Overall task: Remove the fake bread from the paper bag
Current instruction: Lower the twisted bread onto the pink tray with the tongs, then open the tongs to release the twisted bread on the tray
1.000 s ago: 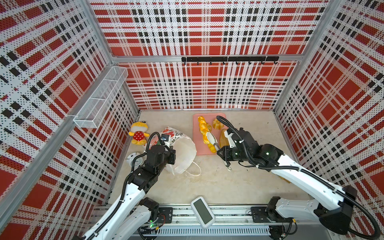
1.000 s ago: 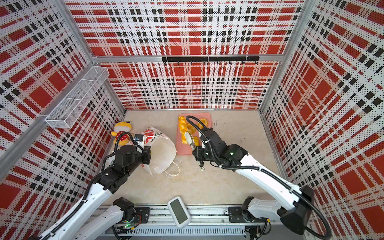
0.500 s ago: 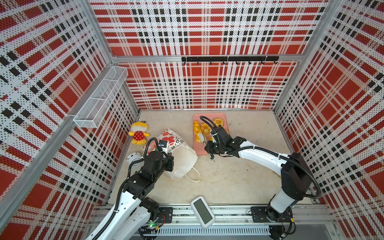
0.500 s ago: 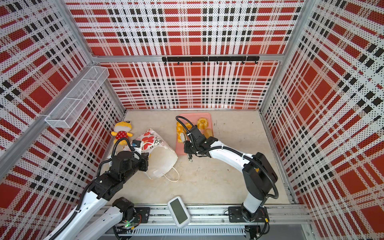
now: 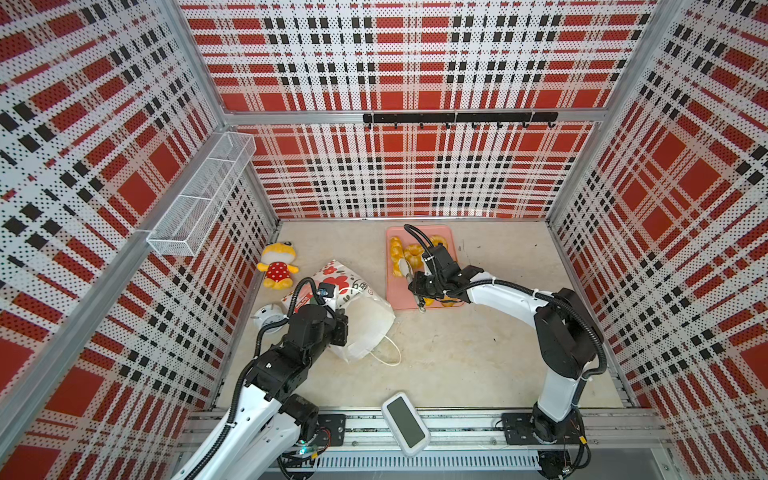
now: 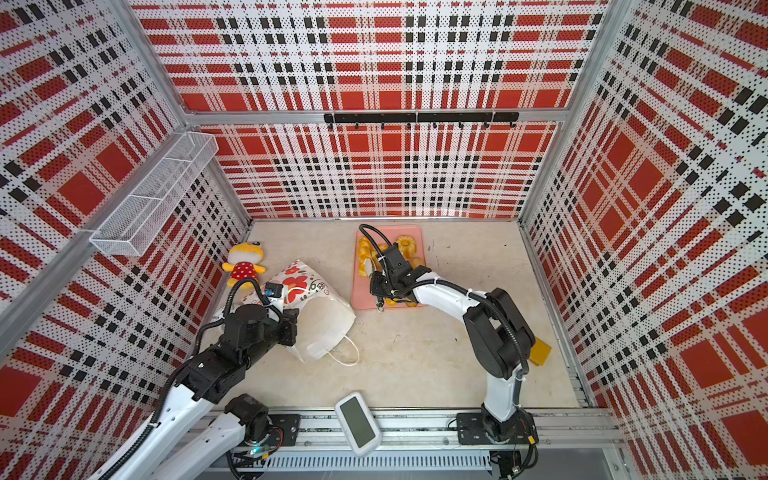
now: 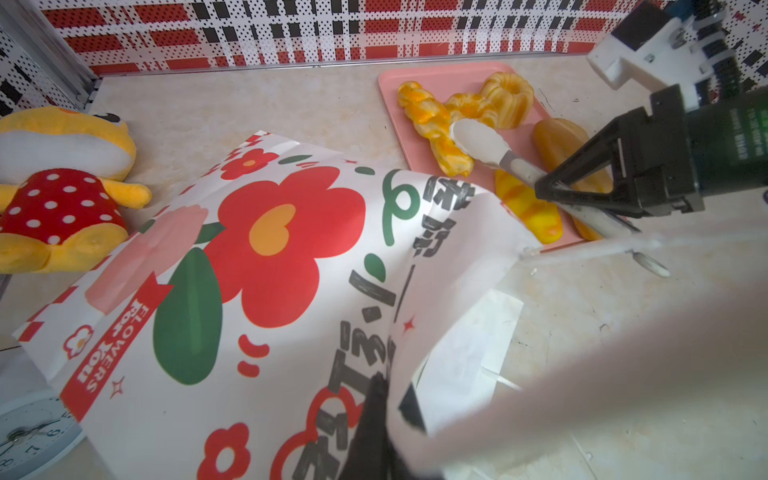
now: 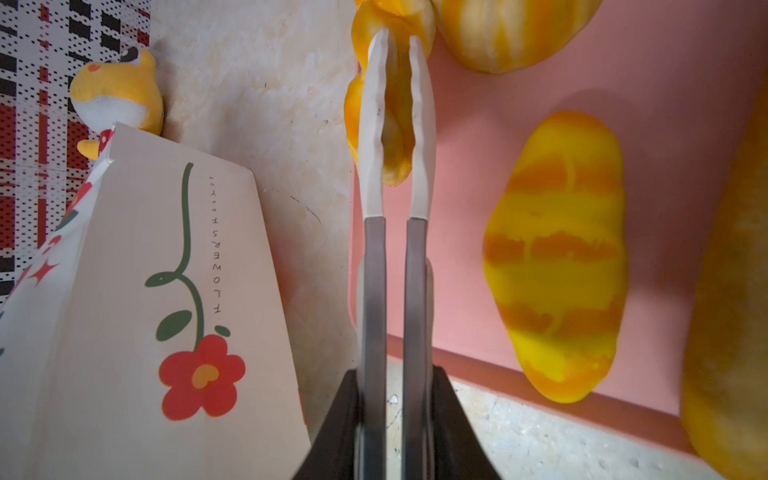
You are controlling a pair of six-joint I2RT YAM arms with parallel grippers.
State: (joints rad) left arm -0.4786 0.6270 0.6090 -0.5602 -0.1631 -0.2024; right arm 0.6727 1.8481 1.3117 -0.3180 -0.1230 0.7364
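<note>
Both top views: bright, even light, soft shadows, walls (image 5: 104,124) bowed at edges. Left wrist view: lower right blurred. Right wrist view: right edge defocused.

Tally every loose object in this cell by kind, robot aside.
Glossy golden toy breads: 5 visible
Pink rectangular tray: 1
White flower-printed paper bag: 1
Yellow plush toy in red dotted dress: 1
White round alarm clock: 1
White-tipped metal tongs: 1
Yellow block: 1
White dark-screened device on the front rail: 1
Total: 12

Left arm (image 5: 253,409), right arm (image 5: 498,293): white link shells, black joints, black corrugated cables, white cable ties, black wedge fingers (image 8: 340,428)
</note>
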